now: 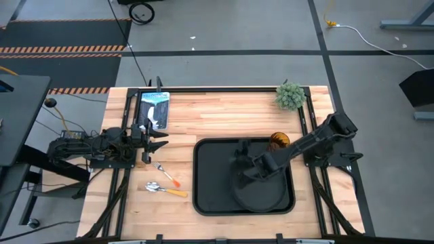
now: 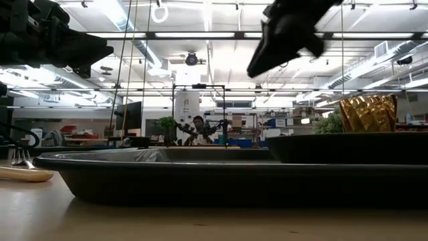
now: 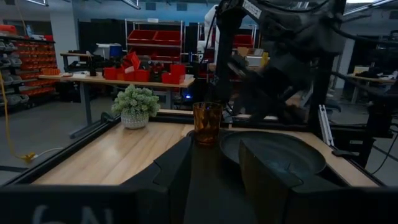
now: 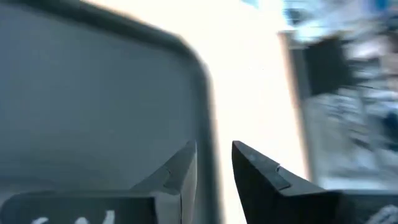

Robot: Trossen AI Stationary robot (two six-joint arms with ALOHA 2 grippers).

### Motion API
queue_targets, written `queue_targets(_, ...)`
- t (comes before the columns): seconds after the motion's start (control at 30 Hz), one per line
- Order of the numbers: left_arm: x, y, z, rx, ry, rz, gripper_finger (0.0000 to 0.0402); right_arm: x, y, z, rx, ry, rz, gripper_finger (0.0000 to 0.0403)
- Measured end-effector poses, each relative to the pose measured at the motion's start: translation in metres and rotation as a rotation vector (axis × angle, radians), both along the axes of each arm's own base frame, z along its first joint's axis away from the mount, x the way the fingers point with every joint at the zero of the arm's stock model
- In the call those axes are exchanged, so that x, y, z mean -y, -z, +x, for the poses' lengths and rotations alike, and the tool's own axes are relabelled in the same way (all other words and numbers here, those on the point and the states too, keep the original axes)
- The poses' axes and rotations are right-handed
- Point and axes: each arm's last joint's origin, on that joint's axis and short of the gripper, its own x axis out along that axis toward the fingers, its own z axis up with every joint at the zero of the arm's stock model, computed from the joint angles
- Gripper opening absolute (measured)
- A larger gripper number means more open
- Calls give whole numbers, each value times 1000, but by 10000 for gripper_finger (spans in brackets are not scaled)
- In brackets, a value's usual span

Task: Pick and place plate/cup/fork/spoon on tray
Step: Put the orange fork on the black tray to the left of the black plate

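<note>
The left arm lies low along the left edge of the pale wooden tabletop (image 1: 217,118), its left claw (image 1: 157,144) pointing toward the middle with its two dark fingers spread apart and nothing between them. Just beside that claw rest one small fork with silver tines and a slim orange handle (image 1: 167,174) and, nearer the front edge, one small spoon with a shiny oval bowl and an orange handle (image 1: 165,189); the two lie close together on bare wood, left of the tray. One large black rectangular tray with rounded corners and a low rim (image 1: 203,177) sits at centre-right. In it lies one round matte black plate with a raised rim (image 1: 261,194), toward the tray's front right. The right arm reaches in from the right edge, bent low over the tray, its right claw (image 1: 239,154) hovering above the tray floor with fingers slightly parted and empty. One translucent amber tumbler with a textured wall (image 1: 279,141) stands upright in the tray's far right corner. One small green potted plant (image 1: 290,95) stands on the tabletop beyond the tray.
</note>
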Motion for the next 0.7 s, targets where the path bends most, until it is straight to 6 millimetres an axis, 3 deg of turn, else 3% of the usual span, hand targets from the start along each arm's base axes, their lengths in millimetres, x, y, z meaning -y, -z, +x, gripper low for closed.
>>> queue_targets(0.27,0,0,0,2,1,-10,142,37,-29,-8,112,225,-258,103)
queue_targets(0.57,-1,-5,-1,68,0,-166,142,74,-71,-33,169,289,-138,57)
queue_targets(0.7,-1,-6,-1,102,34,-356,142,79,-88,-47,213,302,-123,37)
